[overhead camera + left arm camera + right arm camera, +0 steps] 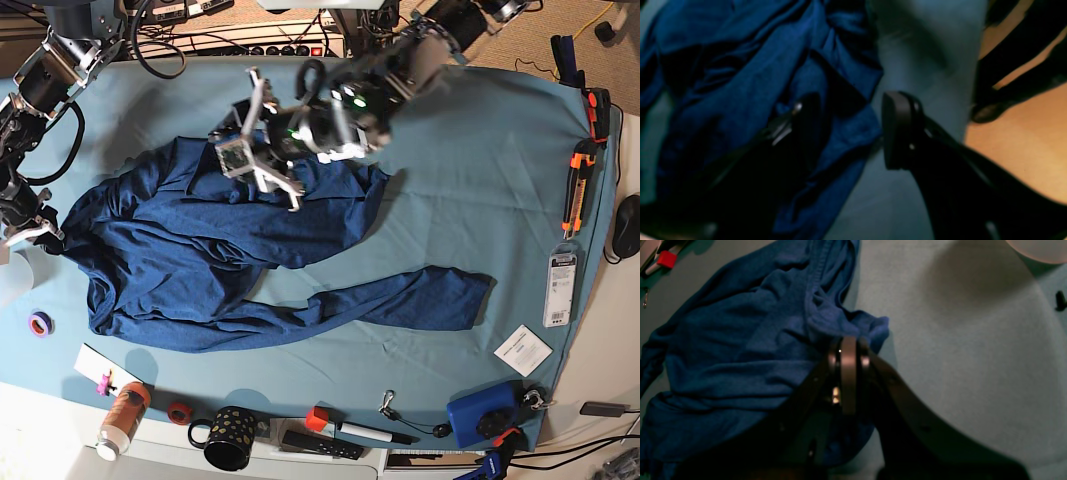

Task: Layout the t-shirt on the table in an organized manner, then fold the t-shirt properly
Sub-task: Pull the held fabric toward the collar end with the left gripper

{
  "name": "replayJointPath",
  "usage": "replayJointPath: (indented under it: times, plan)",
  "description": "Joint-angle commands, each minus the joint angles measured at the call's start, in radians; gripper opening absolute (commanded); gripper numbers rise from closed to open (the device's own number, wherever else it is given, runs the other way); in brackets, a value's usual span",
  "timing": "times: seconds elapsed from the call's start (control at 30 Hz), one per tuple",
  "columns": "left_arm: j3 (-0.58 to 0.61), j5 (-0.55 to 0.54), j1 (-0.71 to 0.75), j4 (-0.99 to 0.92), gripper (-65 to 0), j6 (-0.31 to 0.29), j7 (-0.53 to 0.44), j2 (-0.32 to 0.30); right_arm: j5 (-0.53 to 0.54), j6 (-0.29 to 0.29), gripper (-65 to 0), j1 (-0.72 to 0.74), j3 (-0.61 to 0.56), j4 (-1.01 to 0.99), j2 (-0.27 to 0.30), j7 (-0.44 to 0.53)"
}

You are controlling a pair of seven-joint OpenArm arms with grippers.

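Now, from the base view's left edge, my right claw is clamped shut on a bunched edge of the navy t-shirt, at the shirt's leftmost point near the desk edge. Rumpled and unfolded, the shirt sprawls across the teal desk, one long strip trailing toward the right. Further right, my left claw hangs with its jaws partly open over the shirt's upper folds, holding nothing.

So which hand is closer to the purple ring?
Right. The right hand is close beside the ring, at the shirt's edge; the left hand is far across the shirt.
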Motion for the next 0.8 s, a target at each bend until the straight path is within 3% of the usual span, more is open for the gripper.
replayJointPath:
  times: [0.0, 0.3, 0.5, 0.77]
  plan:
    - [0.026, 0.023, -0.018, 0.017, -35.8, 0.024, -0.028, 0.014, 0.021, 0.006, -65.0, 0.021, 0.002, 0.017, 0.026, 0.018]
    - [0.184, 0.272, -0.018, -0.080, -35.8, 0.135, -0.029, 0.017, 0.021, 0.006, -65.0, 0.021, 0.002, 0.017, 0.026, 0.015]
    - [0.185, 0.338, -0.019, -0.147, -35.8, 0.177, -0.047, 0.016, 0.021, 0.006, -65.0, 0.021, 0.002, 0.017, 0.026, 0.015]
    - [0.185, 0.355, -0.018, -0.156, -37.3, 0.179, -0.047, 0.016, 0.021, 0.006, -65.0, 0.021, 0.002, 0.017, 0.025, 0.013]
